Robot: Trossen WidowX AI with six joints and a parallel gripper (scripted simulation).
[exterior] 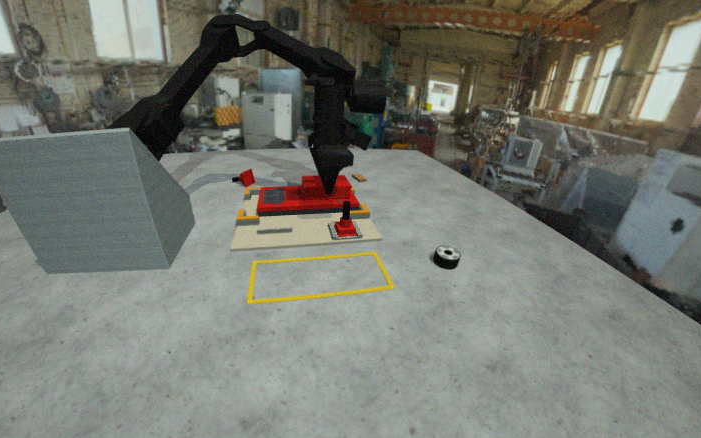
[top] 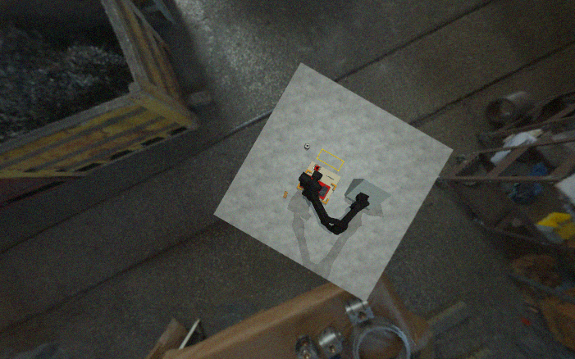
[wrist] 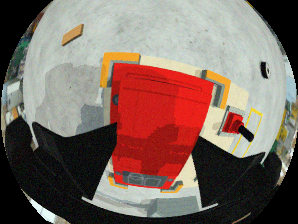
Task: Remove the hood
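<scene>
The toy car (exterior: 287, 206) is red and sits between orange corner brackets on a cream board. Its hood, a raised red block (exterior: 313, 187) (wrist: 162, 100), is at the car's right part in the exterior view and looks seated on the body. My gripper (exterior: 330, 190) (wrist: 157, 132) points down and is shut on the hood, with one finger on each long side. The far finger is hidden in the exterior view, and the arm covers most of the hood in the top view. The marked area, a yellow outline (top: 333, 155) (exterior: 320, 294), lies on the table just in front of the board in the exterior view.
A red base with a black upright peg (exterior: 345, 211) (wrist: 245, 132) stands on the board (exterior: 314, 239), between car and outline. A black-and-white wheel (top: 307, 146) (exterior: 446, 256), a small orange block (top: 285, 194) (wrist: 73, 34), a red piece (exterior: 246, 177) and a large grey wedge (exterior: 86, 201) are around it.
</scene>
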